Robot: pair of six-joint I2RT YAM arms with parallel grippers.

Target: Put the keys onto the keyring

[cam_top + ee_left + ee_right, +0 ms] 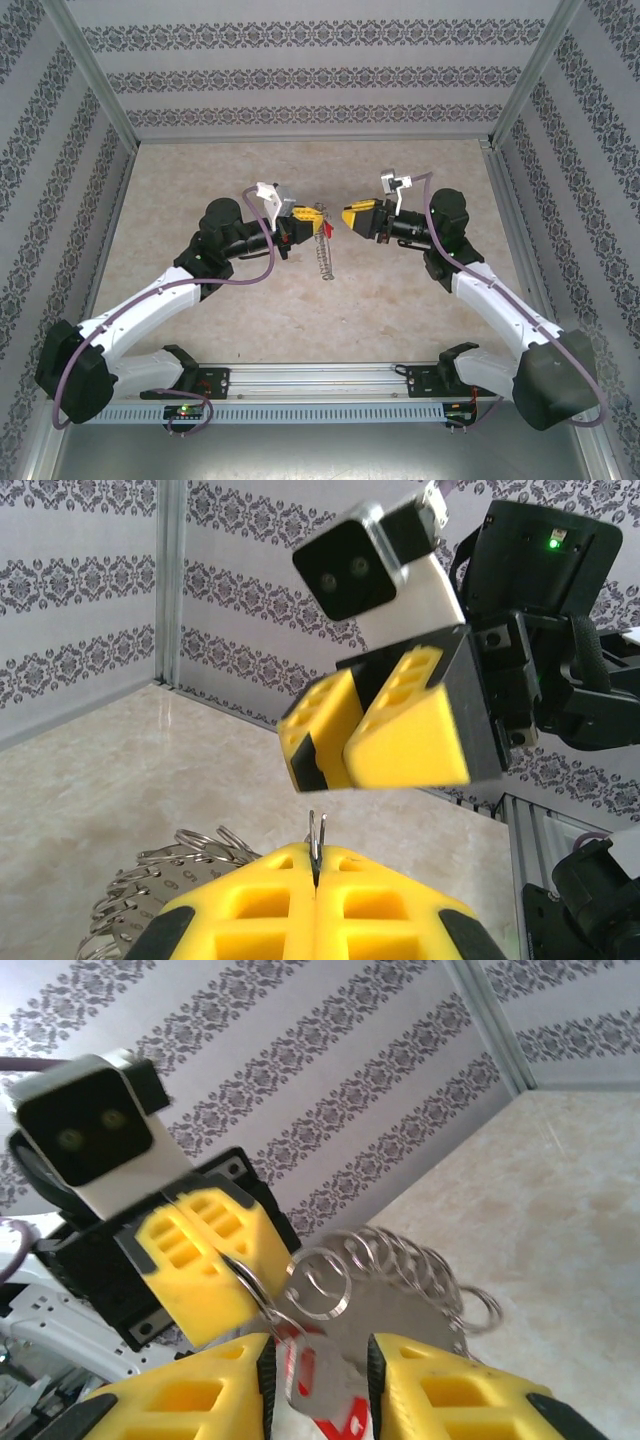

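Silver fringed keyring [324,257] hanging, red key [327,228] at top

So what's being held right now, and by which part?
The left gripper pinches the keyring by a thin wire loop at its rim, fingers shut on it. The right gripper looks open and holds nothing.

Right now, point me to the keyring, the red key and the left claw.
keyring [400,1310]: right wrist view, flat silvery part under the ring fringe.
red key [327,227]: top external view, its red head.
left claw [316,862]: left wrist view, seam between its shut fingertips.
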